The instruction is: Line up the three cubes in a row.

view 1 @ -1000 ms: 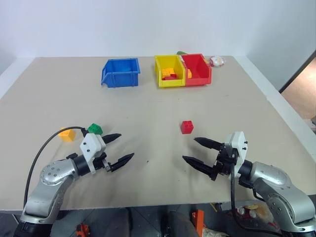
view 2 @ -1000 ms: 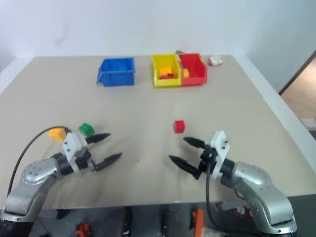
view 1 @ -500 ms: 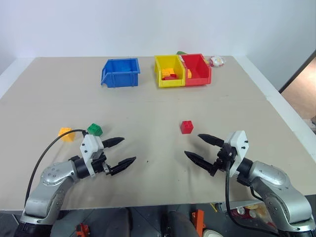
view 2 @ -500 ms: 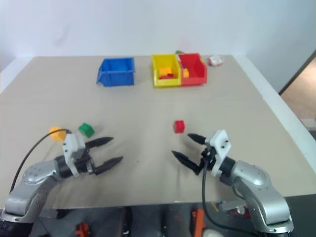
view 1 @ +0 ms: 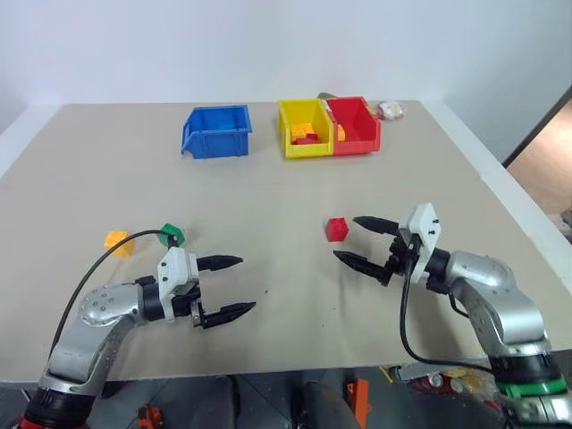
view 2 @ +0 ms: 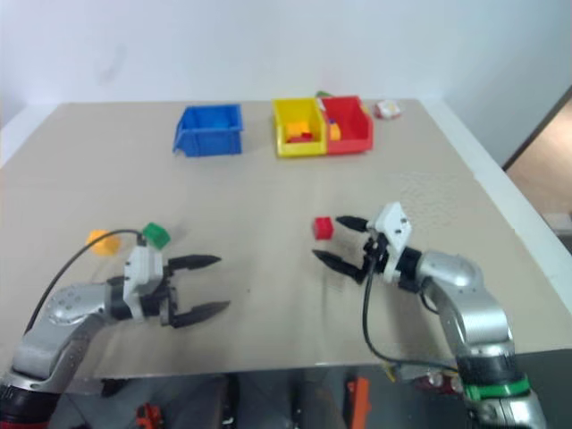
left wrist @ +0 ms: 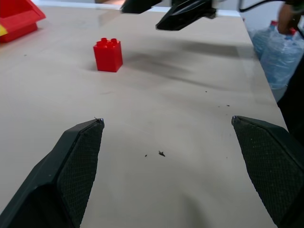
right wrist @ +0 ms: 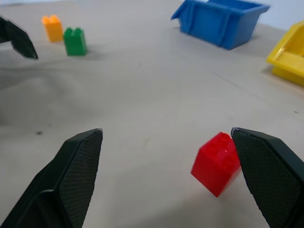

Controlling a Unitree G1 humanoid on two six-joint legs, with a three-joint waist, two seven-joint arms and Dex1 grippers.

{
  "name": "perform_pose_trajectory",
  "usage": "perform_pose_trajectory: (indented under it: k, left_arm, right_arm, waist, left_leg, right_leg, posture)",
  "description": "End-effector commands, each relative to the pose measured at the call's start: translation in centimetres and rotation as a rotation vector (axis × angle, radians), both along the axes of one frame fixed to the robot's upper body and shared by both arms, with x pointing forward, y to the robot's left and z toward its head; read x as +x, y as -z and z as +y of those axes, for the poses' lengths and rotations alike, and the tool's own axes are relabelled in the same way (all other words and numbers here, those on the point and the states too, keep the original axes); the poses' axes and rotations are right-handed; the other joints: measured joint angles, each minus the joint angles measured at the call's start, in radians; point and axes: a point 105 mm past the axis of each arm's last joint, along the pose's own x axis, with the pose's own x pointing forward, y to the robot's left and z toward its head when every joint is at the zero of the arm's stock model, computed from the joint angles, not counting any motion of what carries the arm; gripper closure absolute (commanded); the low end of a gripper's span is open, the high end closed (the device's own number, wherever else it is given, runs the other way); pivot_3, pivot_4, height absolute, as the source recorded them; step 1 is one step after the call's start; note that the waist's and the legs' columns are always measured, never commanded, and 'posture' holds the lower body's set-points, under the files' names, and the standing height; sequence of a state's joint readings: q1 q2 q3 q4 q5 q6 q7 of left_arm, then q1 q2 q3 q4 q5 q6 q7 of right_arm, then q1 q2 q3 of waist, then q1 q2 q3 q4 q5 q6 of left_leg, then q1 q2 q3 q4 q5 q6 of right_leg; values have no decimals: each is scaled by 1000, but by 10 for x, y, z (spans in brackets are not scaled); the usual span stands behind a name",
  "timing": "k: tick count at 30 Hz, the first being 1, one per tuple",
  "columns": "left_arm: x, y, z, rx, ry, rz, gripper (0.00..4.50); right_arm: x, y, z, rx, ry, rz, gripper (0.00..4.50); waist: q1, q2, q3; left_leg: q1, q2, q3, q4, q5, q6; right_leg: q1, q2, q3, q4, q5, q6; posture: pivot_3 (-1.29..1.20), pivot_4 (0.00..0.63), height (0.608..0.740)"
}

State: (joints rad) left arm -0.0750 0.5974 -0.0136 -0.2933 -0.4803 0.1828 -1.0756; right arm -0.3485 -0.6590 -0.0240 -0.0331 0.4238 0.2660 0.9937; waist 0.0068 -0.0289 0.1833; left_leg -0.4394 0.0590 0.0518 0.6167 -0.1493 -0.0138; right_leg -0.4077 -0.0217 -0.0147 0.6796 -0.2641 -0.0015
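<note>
Red cube (view 1: 337, 230) sits alone mid-table, well apart from the green cube (view 1: 172, 236) and orange cube (view 1: 117, 240) side by side on the left; the right gripper (view 1: 365, 240) is wide and empty near it, likely to grab it; the left gripper (view 1: 223, 286) waits wide, empty.

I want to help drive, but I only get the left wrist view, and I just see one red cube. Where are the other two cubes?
Observer: The green cube and the orange cube sit side by side on the table, far over on the robot's left.
Operator: Is the other gripper holding the red one?
Observer: No. The right gripper is open, with the red cube just beside its fingertips.
Operator: Anything else up there?
Observer: A blue bin, a yellow bin and a red bin stand at the far edge.
</note>
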Motion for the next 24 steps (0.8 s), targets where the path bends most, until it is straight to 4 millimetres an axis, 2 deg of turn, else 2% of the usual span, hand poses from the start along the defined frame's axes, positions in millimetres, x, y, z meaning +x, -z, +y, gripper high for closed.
perform_pose_trajectory:
  k: [1, 5, 7, 14, 24]
  left_arm:
    - [-2, -9, -3, -7, 21, -32, 43]
    - [-5, -12, -2, -18, 11, -17, 43]
    - [-6, -12, 0, -18, 7, -11, 43]
    - [-13, -12, 1, -3, 17, 12, 43]
    - [-14, -15, 2, 2, -8, 5, 43]
  right_arm:
    - [15, 0, -1, -76, -79, -29, 0]
    - [42, -6, 0, -116, -121, -39, 0]
    - [48, -8, 1, -126, -141, -47, 0]
    - [59, -11, 15, -163, -243, -47, 0]
    - [66, 8, 18, -229, -274, 3, 0]
  waist:
    - [-2, 0, 0]
    - [-5, 0, 0]
    - [-5, 0, 0]
    - [-5, 0, 0]
    - [-5, 0, 0]
  left_leg:
    - [1, 0, 1, 0, -1, 0]
    - [0, 1, 2, 0, -1, 1]
    - [0, 2, 3, 0, -1, 1]
    - [1, 4, 3, 0, -1, 1]
    - [1, 5, 5, 0, -1, 1]
  right_leg:
    - [0, 1, 1, 0, 0, 1]
    - [-1, 3, 3, 0, 3, 4]
    - [-2, 4, 4, 0, 4, 3]
    - [-2, 6, 4, 0, 3, 2]
    - [-2, 5, 6, 0, 4, 1]
  posture:
    - [0, 150, 740]
    - [0, 150, 740]
    - [0, 150, 740]
    - [0, 150, 740]
    - [0, 150, 740]
